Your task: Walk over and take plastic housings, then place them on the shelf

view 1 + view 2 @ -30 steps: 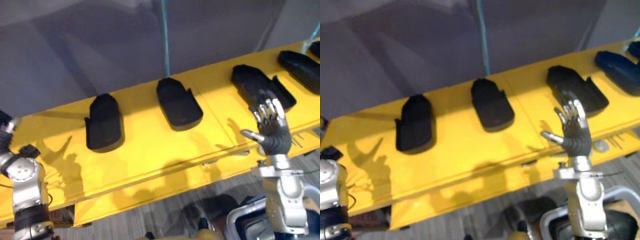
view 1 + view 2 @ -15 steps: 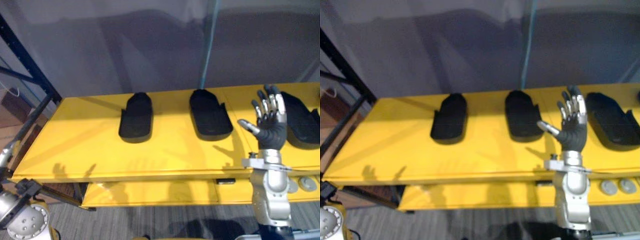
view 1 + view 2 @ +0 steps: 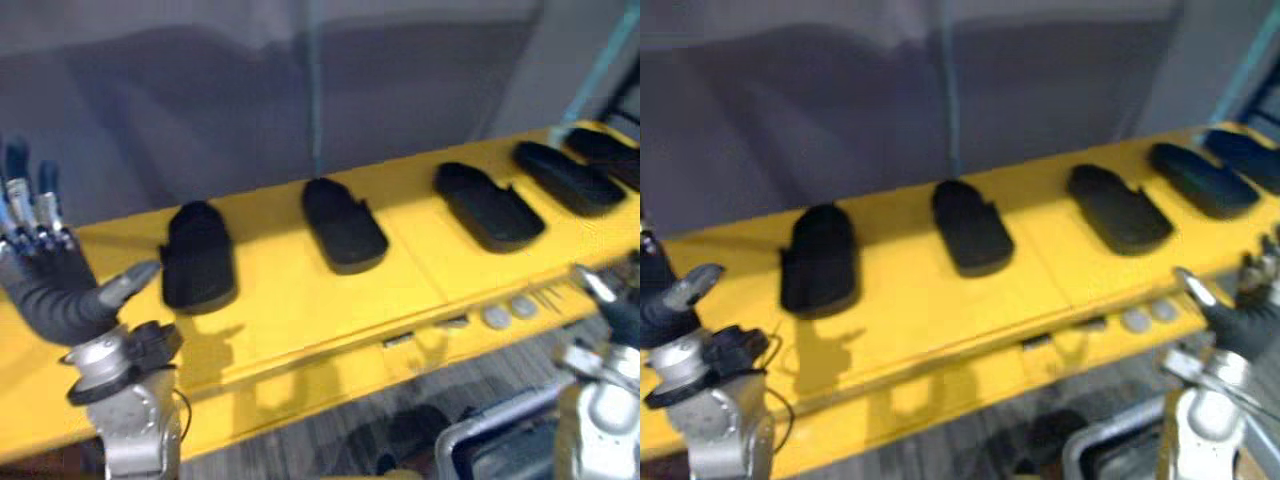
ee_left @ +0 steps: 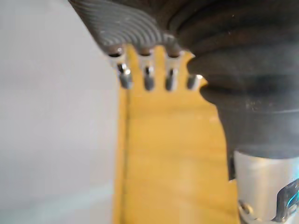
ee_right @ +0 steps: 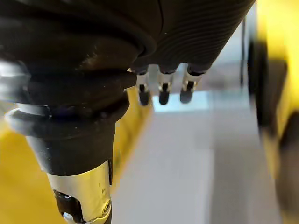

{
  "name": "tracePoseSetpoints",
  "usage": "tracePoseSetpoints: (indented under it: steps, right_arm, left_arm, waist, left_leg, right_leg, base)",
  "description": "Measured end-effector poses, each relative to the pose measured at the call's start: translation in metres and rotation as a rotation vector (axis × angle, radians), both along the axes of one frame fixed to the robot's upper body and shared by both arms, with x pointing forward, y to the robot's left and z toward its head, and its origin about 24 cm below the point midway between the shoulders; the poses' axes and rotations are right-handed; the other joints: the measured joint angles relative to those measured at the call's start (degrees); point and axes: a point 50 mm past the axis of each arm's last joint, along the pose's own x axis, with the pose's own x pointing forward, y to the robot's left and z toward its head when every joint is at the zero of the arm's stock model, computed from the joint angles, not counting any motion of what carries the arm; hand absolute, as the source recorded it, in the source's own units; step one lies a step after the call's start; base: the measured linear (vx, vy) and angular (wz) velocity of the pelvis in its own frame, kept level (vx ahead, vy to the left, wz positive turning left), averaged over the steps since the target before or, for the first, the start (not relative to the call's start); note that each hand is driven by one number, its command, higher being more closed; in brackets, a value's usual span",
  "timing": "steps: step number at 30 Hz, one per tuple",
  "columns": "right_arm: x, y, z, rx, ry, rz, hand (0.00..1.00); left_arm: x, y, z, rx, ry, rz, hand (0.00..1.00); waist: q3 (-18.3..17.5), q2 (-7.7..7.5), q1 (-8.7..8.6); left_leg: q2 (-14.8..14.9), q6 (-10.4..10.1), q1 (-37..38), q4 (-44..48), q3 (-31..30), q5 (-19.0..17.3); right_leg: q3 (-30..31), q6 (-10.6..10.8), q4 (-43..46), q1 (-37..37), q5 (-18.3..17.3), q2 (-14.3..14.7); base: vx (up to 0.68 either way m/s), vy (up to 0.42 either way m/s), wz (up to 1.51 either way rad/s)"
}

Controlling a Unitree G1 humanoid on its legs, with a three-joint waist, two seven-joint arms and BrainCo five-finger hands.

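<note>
Several black plastic housings lie in a row on the yellow shelf (image 3: 290,300): one at the left (image 3: 198,255), one in the middle (image 3: 343,222), one further right (image 3: 487,203), and more at the far right (image 3: 562,177). My left hand (image 3: 50,290) is raised at the left, in front of the shelf, open with fingers (image 4: 147,77) straight and thumb out, holding nothing. My right hand (image 3: 1240,318) is low at the right edge, below the shelf's front lip, open and empty, its fingers (image 5: 163,91) straight. Neither hand touches a housing.
Two small silver round parts (image 3: 508,311) and a short dark strip (image 3: 398,340) sit on the shelf's lower front ledge. A grey wall with a thin teal post (image 3: 312,90) stands behind the shelf. Grey floor lies below the front edge.
The camera has swung, shifting the whole picture. My left hand has risen into view at the left with fingers spread. My right hand has moved and now shows at the right edge.
</note>
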Motion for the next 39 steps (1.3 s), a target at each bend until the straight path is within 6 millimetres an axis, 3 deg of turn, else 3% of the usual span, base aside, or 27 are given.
tracePoseSetpoints:
  steps: [1,4,5,7,9,11,14,16,19,21,23,26,27,29,30,31,32,33,34,35,36,37,39]
  right_arm:
    - [-0.011,-0.003,-0.001,0.001,-0.004,-0.030,0.00]
    - [-0.021,-0.001,-0.002,0.018,-0.035,0.000,0.00]
    - [-0.016,0.005,-0.001,0.027,-0.065,0.056,0.00]
    - [-0.002,0.020,0.006,0.029,-0.124,0.193,0.00]
    - [0.018,0.045,0.023,0.022,-0.236,0.358,0.00]
    - [0.027,0.058,0.029,0.034,-0.274,0.429,0.00]
    - [0.042,0.080,0.034,0.060,-0.312,0.537,0.00]
    - [0.054,0.094,0.049,0.064,-0.392,0.605,0.00]
    - [0.067,0.108,0.066,0.053,-0.475,0.666,0.00]
    - [0.079,0.123,0.082,0.014,-0.520,0.718,0.00]
    - [0.081,0.131,0.093,-0.037,-0.547,0.715,0.00]
    - [0.074,0.122,0.087,-0.026,-0.522,0.619,0.00]
    - [0.071,0.118,0.083,-0.013,-0.512,0.591,0.00]
    - [0.059,0.104,0.071,0.027,-0.471,0.502,0.00]
    - [0.052,0.096,0.057,0.061,-0.421,0.448,0.00]
    - [0.045,0.090,0.046,0.085,-0.373,0.405,0.00]
    - [0.042,0.088,0.041,0.090,-0.354,0.395,0.00]
    - [0.036,0.084,0.034,0.086,-0.324,0.383,0.00]
    - [0.031,0.079,0.030,0.075,-0.300,0.376,0.00]
    - [0.030,0.077,0.030,0.060,-0.296,0.378,0.00]
    - [0.031,0.076,0.032,0.032,-0.299,0.394,0.00]
    - [0.033,0.075,0.033,0.006,-0.293,0.411,0.00]
    - [0.039,0.073,0.025,0.002,-0.249,0.418,0.00]
  left_arm:
    - [0.006,-0.003,0.001,-0.012,0.002,-0.013,0.00]
    - [0.016,-0.006,0.000,-0.034,0.037,-0.009,0.00]
    - [0.016,-0.005,-0.001,-0.030,0.061,0.026,0.00]
    - [0.017,-0.002,-0.007,-0.053,0.110,0.073,0.00]
    - [0.009,0.002,-0.015,-0.051,0.158,0.110,0.00]
    - [0.003,0.002,-0.016,-0.045,0.157,0.119,0.00]
    - [-0.004,0.004,-0.009,-0.057,0.080,0.139,0.00]
    - [-0.008,0.009,-0.008,-0.077,0.035,0.200,0.00]
    - [-0.010,0.008,-0.003,-0.107,-0.032,0.219,0.00]
    - [-0.009,0.006,0.008,-0.117,-0.123,0.234,0.00]
    - [-0.009,0.001,0.017,-0.123,-0.208,0.236,0.00]
    - [-0.015,-0.006,0.026,-0.094,-0.270,0.188,0.00]
    - [-0.016,-0.009,0.028,-0.075,-0.279,0.162,0.00]
    - [-0.018,-0.020,0.032,-0.008,-0.284,0.077,0.00]
    - [-0.017,-0.023,0.032,0.028,-0.268,0.042,0.00]
    - [-0.017,-0.022,0.030,0.040,-0.251,0.018,0.00]
    - [-0.018,-0.021,0.029,0.041,-0.243,0.022,0.00]
    - [-0.019,-0.019,0.026,0.044,-0.230,0.039,0.00]
    - [-0.019,-0.016,0.024,0.033,-0.225,0.060,0.00]
    - [-0.019,-0.013,0.024,0.027,-0.225,0.079,0.00]
    - [-0.019,-0.007,0.024,0.021,-0.227,0.122,0.00]
    - [-0.018,-0.001,0.025,0.023,-0.221,0.165,0.00]
    - [-0.011,0.007,0.024,0.030,-0.184,0.207,0.00]
  waist:
    - [0.2,0.08,-1.26]
    - [0.5,0.21,-2.44]
    - [1.0,-0.22,-1.98]
    - [2.2,-0.46,0.12]
    - [3.2,2.02,1.92]
    - [3.4,3.14,2.08]
    - [6.1,1.84,4.97]
    - [9.6,-0.14,6.52]
    - [11.9,-0.25,8.15]
    - [14.6,-0.26,9.12]
    - [17.1,-0.73,9.99]
    - [17.2,-0.64,10.58]
    - [17.2,-0.64,10.60]
    - [17.2,-0.62,10.18]
    - [17.2,-0.54,9.65]
    - [16.9,0.00,9.64]
    - [16.8,0.09,9.64]
    - [16.6,-0.03,9.56]
    - [16.3,-0.35,9.12]
    - [15.9,-0.41,8.55]
    - [15.2,0.10,7.71]
    - [14.5,0.62,7.15]
    - [12.3,0.52,6.47]
  left_leg:
    - [0.3,-0.3,0.7,0.5,1.5,-0.6]
    - [1.1,-0.5,1.6,3.2,3.7,-2.7]
    - [1.5,0.7,1.4,7.2,1.9,-4.1]
    - [2.0,4.3,-1.3,15.9,-7.4,-7.4]
    - [2.7,2.5,-4.7,23.3,-16.4,-11.2]
    - [3.0,1.8,-6.6,23.4,-15.8,-12.7]
    - [1.4,1.0,-9.7,20.5,-15.9,-13.5]
    - [-0.4,1.3,-14.4,21.9,-17.6,-13.6]
    - [-1.1,1.9,-19.9,26.3,-19.3,-14.4]
    - [-1.6,1.4,-24.6,32.4,-21.1,-15.8]
    - [-2.0,0.7,-28.1,40.3,-22.3,-18.1]
    - [-1.7,0.5,-30.4,52.1,-23.9,-23.8]
    - [-1.6,0.7,-30.2,53.2,-23.9,-24.3]
    - [-1.6,1.6,-28.5,53.6,-23.5,-25.0]
    - [-1.1,2.5,-25.8,51.6,-21.7,-25.5]
    - [0.3,3.7,-23.1,48.7,-18.2,-26.1]
    - [0.8,4.2,-22.1,47.6,-16.2,-25.9]
    - [1.8,6.0,-20.0,44.7,-11.5,-24.9]
    - [1.8,7.8,-17.9,41.4,-6.3,-22.8]
    - [1.9,8.4,-16.9,39.6,-4.2,-21.8]
    - [1.9,8.9,-15.2,36.5,-1.2,-20.2]
    - [2.0,9.6,-12.8,32.8,1.8,-18.1]
    - [1.8,9.7,-11.7,28.6,4.7,-15.5]
  right_leg:
    - [1.6,0.0,0.3,-0.3,0.0,0.4]
    - [5.6,-0.1,0.9,-0.9,0.0,1.5]
    - [8.4,-0.2,1.7,-1.6,0.0,2.0]
    - [13.5,-0.9,3.1,-2.6,-0.6,2.9]
    - [16.9,-0.7,4.6,-5.2,-0.5,4.6]
    - [16.7,-0.2,5.8,-7.7,0.0,4.7]
    - [16.0,1.3,7.5,-13.1,1.0,3.3]
    - [14.9,1.6,7.9,-16.0,1.6,1.2]
    - [13.7,1.6,11.0,-20.1,1.3,0.2]
    - [13.4,2.7,20.5,-25.6,-2.5,-0.4]
    - [12.6,2.9,32.9,-30.5,-8.7,-1.3]
    - [11.7,2.9,45.7,-32.9,-16.1,-1.2]
    - [11.6,2.9,46.4,-32.6,-16.5,-1.2]
    - [11.9,3.8,44.7,-30.3,-15.8,-1.1]
    - [12.8,4.5,40.9,-27.7,-13.3,-0.5]
    - [14.0,4.6,34.6,-25.6,-8.5,0.9]
    - [13.9,4.0,30.9,-24.7,-5.4,1.2]
    - [12.3,1.8,23.0,-22.4,0.7,0.6]
    - [6.9,0.4,21.9,-21.8,1.9,-1.6]
    - [4.5,-0.1,23.6,-21.7,1.5,-2.5]
    - [0.6,-1.9,27.2,-20.5,-0.4,-3.6]
    - [-2.5,-3.8,31.8,-18.8,-4.0,-4.9]
    - [-6.0,-4.4,36.6,-15.8,-8.9,-7.5]
  base:
    - [0.03,0.009,-0.73]
    - [0.02,0.005,-0.78]
    - [0.02,-0.019,-1.06]
    - [-0.03,-0.038,-1.37]
    - [-0.10,0.064,-1.05]
    - [-0.10,0.106,-0.09]
    - [-0.14,0.084,0.27]
    - [-0.19,0.064,0.44]
    - [-0.14,0.075,0.34]
    - [-0.12,0.064,0.43]
    - [-0.08,0.011,0.48]
    - [-0.04,0.028,0.25]
    - [-0.05,0.075,-0.03]
    - [-0.06,0.141,-0.21]
    - [-0.12,0.218,-0.88]
    - [-0.14,0.211,-1.21]
    - [-0.18,0.214,-1.74]
    - [-0.19,0.200,-1.85]
    - [-0.19,0.180,-1.82]
    - [-0.18,0.167,-1.55]
    - [-0.16,0.145,-1.45]
    - [-0.13,0.125,-1.30]
    - [-0.10,0.021,-1.00]
